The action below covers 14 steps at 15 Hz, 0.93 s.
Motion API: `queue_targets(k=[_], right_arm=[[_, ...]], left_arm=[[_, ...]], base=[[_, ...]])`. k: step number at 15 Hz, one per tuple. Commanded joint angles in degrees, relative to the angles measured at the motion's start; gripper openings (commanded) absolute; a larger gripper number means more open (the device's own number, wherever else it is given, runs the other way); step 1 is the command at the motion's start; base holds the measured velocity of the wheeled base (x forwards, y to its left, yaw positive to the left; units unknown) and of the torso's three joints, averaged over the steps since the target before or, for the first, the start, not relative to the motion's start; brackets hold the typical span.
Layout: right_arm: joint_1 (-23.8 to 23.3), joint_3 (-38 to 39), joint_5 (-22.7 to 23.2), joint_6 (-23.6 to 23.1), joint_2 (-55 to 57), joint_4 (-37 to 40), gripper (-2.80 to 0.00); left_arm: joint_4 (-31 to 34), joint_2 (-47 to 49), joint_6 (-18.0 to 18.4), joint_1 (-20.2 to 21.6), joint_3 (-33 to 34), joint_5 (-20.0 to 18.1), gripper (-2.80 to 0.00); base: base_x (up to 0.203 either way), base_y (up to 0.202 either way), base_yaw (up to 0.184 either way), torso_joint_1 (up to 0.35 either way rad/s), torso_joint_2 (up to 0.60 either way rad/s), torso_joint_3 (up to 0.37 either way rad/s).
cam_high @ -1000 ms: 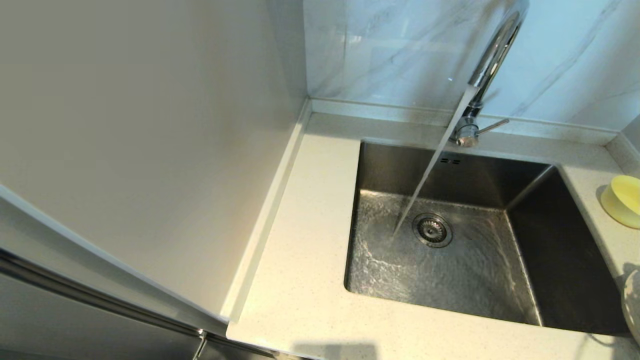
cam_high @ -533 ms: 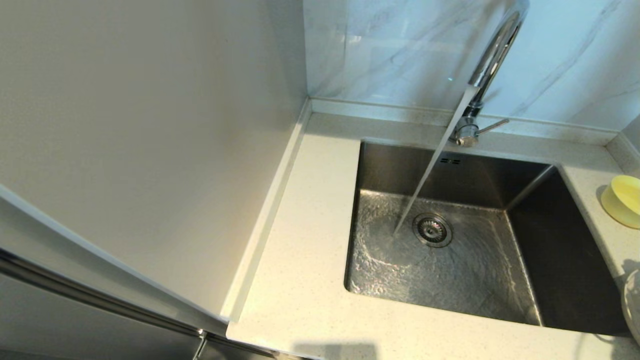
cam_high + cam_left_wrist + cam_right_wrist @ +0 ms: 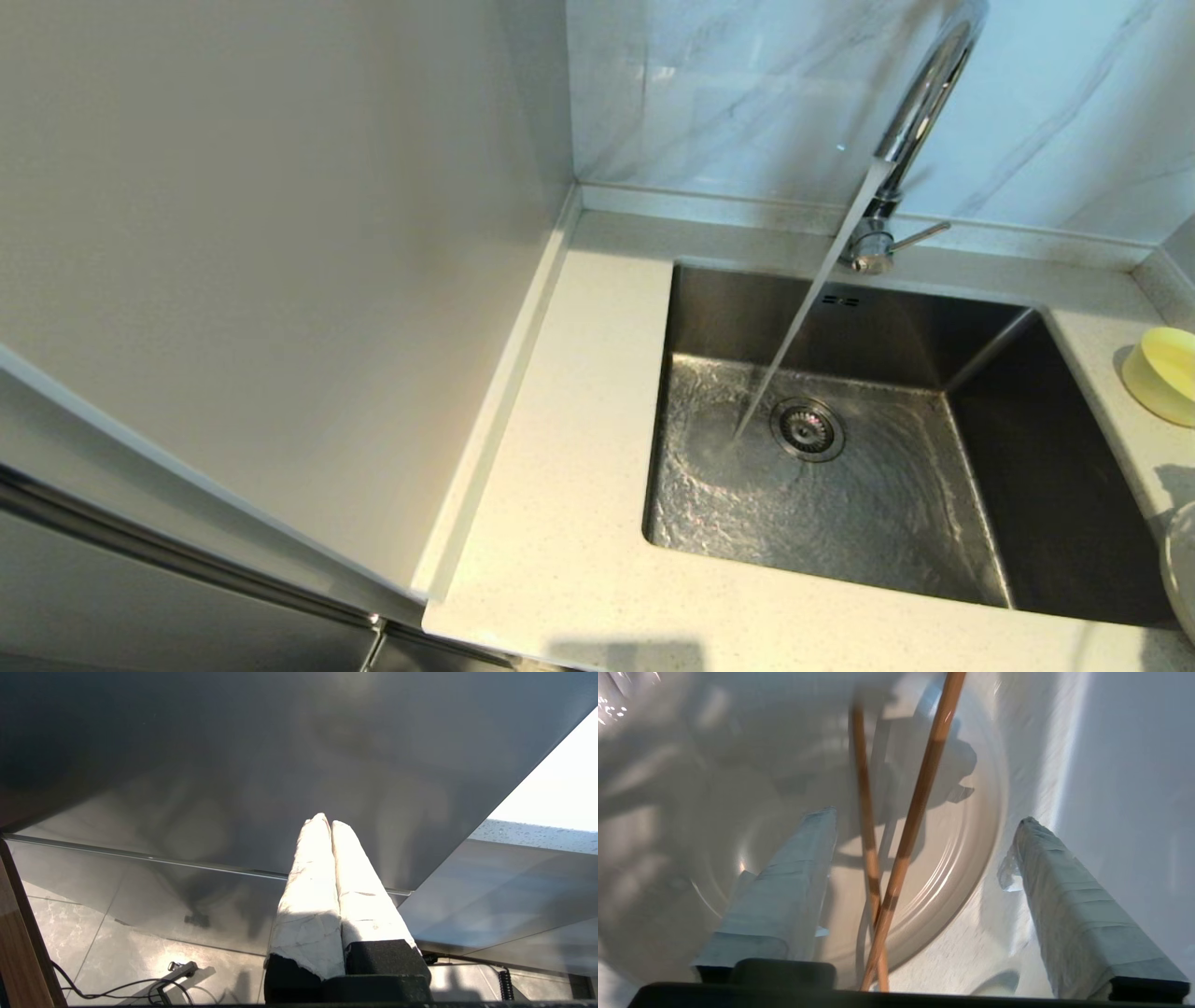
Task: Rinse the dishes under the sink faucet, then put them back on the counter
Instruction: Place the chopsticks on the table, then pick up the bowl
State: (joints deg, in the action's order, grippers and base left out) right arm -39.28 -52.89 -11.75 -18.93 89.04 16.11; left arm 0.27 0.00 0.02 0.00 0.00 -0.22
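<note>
Water runs from the chrome faucet (image 3: 920, 103) into the steel sink (image 3: 747, 317), landing beside the drain strainer (image 3: 808, 429). The pale-yellow bowl (image 3: 1162, 373) sits on the counter (image 3: 579, 448) right of the basin. Only a sliver of the cream plate (image 3: 1181, 569) shows at the right edge. In the right wrist view my right gripper (image 3: 927, 816) is open just above that plate (image 3: 962, 858), with one finger over the plate and the other over the counter. Two wooden chopsticks (image 3: 920, 802) lie crossed on the plate between the fingers. My left gripper (image 3: 325, 820) is shut and empty, parked above counter height.
A tall grey-white panel (image 3: 280, 233) walls off the counter's left side. A marble backsplash (image 3: 728, 93) stands behind the faucet, whose side lever (image 3: 920, 235) points right. A grey cabinet front (image 3: 233, 765) faces the left gripper, with cables on the floor (image 3: 140, 984).
The shadow on the counter next to the plate has shifted a little. Water keeps running and its ripples on the sink floor have changed.
</note>
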Motion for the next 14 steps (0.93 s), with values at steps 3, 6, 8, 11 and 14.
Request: queue_targets(k=[3,6,8,11,14], right_arm=[[1.1,-6.9,3.4,-4.9,-2.5,0.1,0.00],[4.5,-9.2,4.5,-10.9,-2.5,0.3,0.00],[7.6,-12.6,4.7,-13.9,-1.6,0.7,0.00],[11.9,-17.0,4.7,-14.7,1.2,1.2,0.00],[12.9,-20.0,4.5,-16.5,5.4,0.8,0.00]], left_arm=[[0.0,0.0,0.0,0.0,0.0,0.0,-2.80],[0.0,0.0,0.0,0.0,0.0,0.0,-2.80],[0.0,0.0,0.0,0.0,0.0,0.0,-2.80],[0.0,0.0,0.0,0.0,0.0,0.0,-2.80],[0.0,0.0,0.0,0.0,0.0,0.0,-2.80]], base=[[0.000,0.000,0.000,0.000,0.00,0.000],[0.000,0.000,0.000,0.000,0.00,0.000],[0.000,0.000,0.000,0.000,0.00,0.000],[0.000,0.000,0.000,0.000,0.00,0.000],[0.000,0.000,0.000,0.000,0.00,0.000]])
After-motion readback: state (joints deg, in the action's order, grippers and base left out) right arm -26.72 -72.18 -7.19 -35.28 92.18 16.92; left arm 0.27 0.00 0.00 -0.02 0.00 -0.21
